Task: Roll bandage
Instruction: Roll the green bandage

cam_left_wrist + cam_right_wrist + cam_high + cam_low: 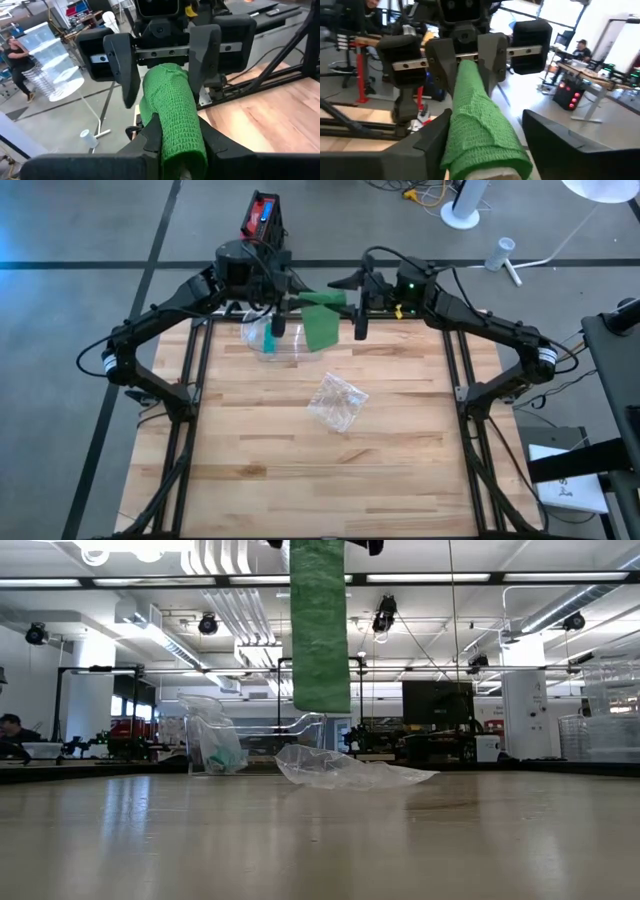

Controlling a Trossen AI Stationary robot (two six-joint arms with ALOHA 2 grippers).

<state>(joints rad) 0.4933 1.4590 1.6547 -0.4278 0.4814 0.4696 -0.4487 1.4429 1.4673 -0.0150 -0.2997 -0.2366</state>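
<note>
A green bandage (322, 300) is held high over the table's far edge, between my two grippers, which face each other. It is partly rolled into a roll (172, 105). Its loose strip (320, 625) hangs straight down, and its lower end is clear of the table. My left gripper (177, 135) is shut on one end of the roll. My right gripper (487, 127) is open, with its fingers on either side of the roll's other end (480, 135). My left gripper pinches the roll's end (182, 150) between its two fingers. The fingers come in level from the table's left and lie along the roll. The roll sticks out level beyond them, lifted clear, with the loose strip hanging below. My right gripper has one finger (432, 135) close beside the roll; whether it touches, I cannot tell.
A crumpled clear plastic wrapper (338, 400) lies on the middle of the wooden table (300, 480). A clear plastic container (268, 340) stands near the far edge, below my left gripper. The near half of the table is bare wood.
</note>
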